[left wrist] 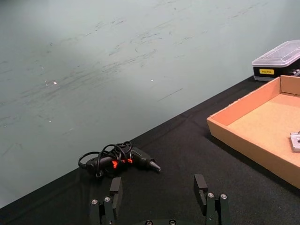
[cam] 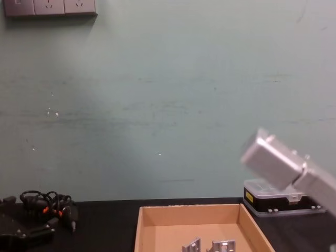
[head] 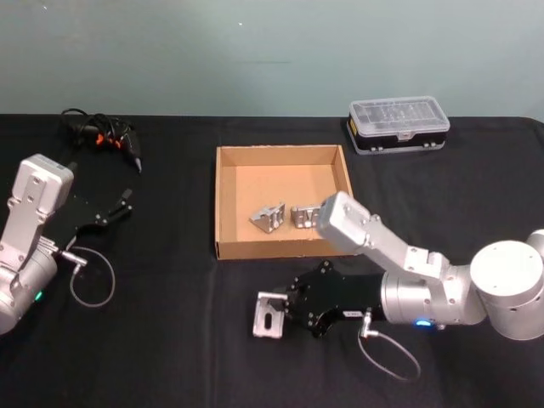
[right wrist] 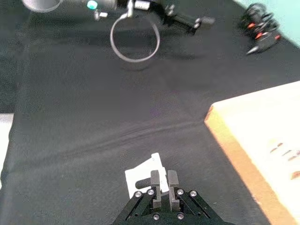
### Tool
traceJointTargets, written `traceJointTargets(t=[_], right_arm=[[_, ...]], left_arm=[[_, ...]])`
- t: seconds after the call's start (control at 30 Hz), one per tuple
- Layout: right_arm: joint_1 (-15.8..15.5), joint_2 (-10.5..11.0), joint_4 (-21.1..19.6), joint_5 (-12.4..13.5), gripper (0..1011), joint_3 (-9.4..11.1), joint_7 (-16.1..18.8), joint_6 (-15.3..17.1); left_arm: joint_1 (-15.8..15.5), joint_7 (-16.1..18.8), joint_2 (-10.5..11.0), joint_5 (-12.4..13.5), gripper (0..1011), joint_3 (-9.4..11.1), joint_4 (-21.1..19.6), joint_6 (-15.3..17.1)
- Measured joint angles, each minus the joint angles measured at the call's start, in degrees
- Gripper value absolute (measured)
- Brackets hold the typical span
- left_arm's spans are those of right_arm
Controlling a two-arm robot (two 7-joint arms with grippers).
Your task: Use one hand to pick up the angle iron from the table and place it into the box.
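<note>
Box (head: 223, 204) wall ahead — bare table (head: 170, 340) leftward

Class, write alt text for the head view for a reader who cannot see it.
The right gripper is shut on an angle iron on the black table, in front of the box holding two more brackets. The left gripper sits idle at the left.

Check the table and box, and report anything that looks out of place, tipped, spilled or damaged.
Nothing stands out. Two angle irons lie inside the box, which sits square and undamaged. The right gripper is shut on a third angle iron near the box. The left gripper sits open, idle.
</note>
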Motion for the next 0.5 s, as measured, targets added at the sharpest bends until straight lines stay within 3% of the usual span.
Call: traceJointTargets(t=[0.3, 0.5], right_arm=[[-2.5, 1.8, -4.7, 3.2, 108, 4.7, -3.5, 0.0], [-4.4, 1.3, -6.1, 5.4, 108, 10.0, -10.0, 0.7]], left_arm=[[0.0, 0.0, 0.0, 0.0, 1000, 0.0, 0.0, 0.0], [0.0, 0.0, 0.0, 0.0, 1000, 0.0, 0.0, 0.0]])
